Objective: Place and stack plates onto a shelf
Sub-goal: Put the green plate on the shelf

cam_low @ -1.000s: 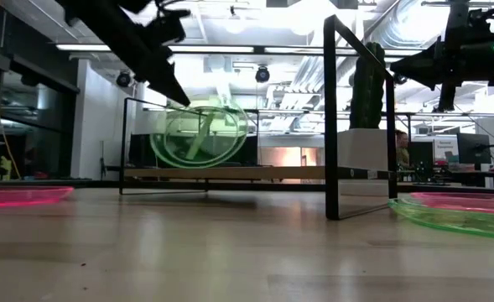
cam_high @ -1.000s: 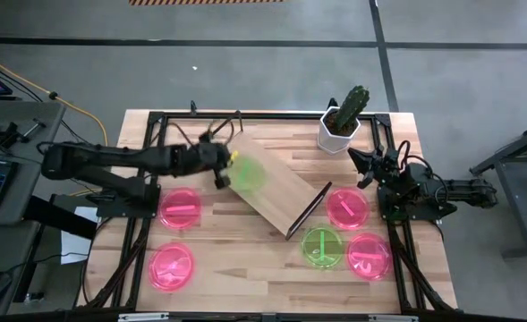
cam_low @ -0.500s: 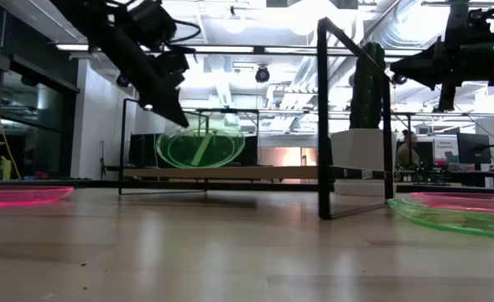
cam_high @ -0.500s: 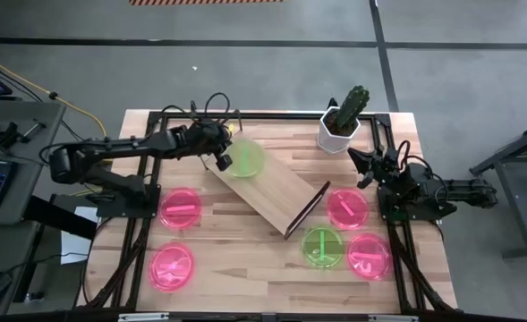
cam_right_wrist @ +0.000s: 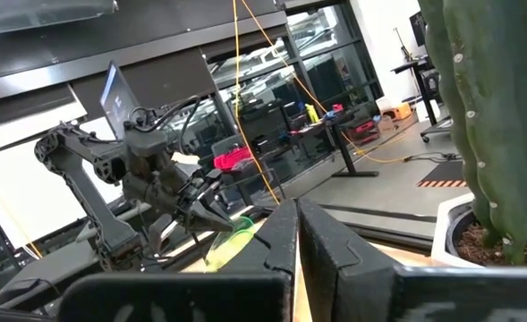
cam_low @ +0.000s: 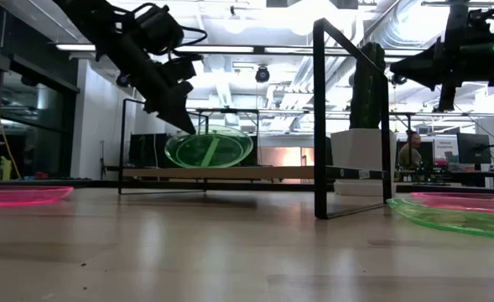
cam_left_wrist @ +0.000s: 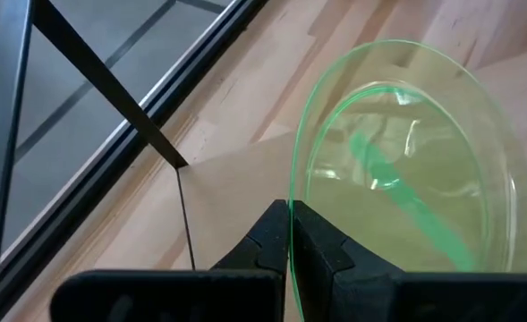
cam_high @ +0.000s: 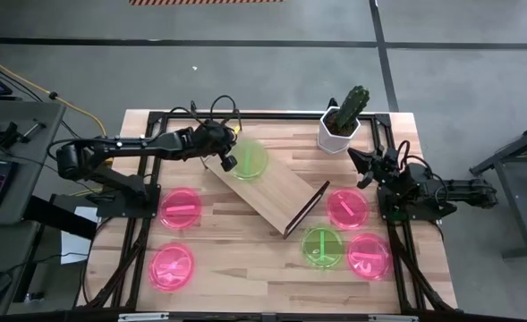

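My left gripper is shut on a green plate above the far left end of the shelf, a light board on a dark wire frame lying slantwise mid-table. In the low view the plate tilts just over the board. A second green plate and several pink plates lie flat on the table. My right gripper waits shut at the right side, near the cactus pot. My left gripper pinches the green plate's rim between its two fingers, on the side of the plate toward the table's left. The fingers come slanting down from the left. The plate is tilted, its free side low over the board; whether it touches the board I cannot tell.
A cactus in a white pot stands at the far right corner. A black frame runs along the table's edges. Bare wood lies between the shelf and the near edge. A person sits far off in the room.
My left gripper has moved down and a little toward the far right, over the shelf's far left end. The green plate in it has tipped from nearly upright to a shallow tilt and come down close to the board.
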{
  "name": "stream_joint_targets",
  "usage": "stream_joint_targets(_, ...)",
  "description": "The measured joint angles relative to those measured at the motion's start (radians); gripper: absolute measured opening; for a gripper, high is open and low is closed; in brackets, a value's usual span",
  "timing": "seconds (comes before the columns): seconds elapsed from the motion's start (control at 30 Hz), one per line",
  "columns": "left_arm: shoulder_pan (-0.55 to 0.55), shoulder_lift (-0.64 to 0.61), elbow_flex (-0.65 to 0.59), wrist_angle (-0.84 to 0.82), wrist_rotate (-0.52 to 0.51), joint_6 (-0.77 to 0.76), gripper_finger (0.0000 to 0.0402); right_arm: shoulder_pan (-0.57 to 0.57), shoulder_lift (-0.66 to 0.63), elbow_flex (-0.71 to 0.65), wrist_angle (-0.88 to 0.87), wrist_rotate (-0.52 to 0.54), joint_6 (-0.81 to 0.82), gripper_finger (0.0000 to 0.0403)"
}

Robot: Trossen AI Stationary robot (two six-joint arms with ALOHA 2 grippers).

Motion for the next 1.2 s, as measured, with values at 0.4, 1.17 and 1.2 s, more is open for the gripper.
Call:
stream_joint_targets(0.4, -0.123, 0.0, -0.001, -0.09, -0.204, -0.071, 0.0001, 0.0, 0.0, 0.0, -0.008, 0.0, 0.007, 0.0)
stream_joint_targets(1.17, -0.295, 0.007, -0.004, -0.088, -0.401, -0.263, 0.0001, 0.0, 0.0, 0.0, -0.007, 0.0, 0.005, 0.0)
stream_joint_targets(1.2, -0.293, 0.007, -0.004, -0.088, -0.401, -0.258, 0.0001, 0.0, 0.0, 0.0, -0.007, 0.0, 0.005, 0.0)
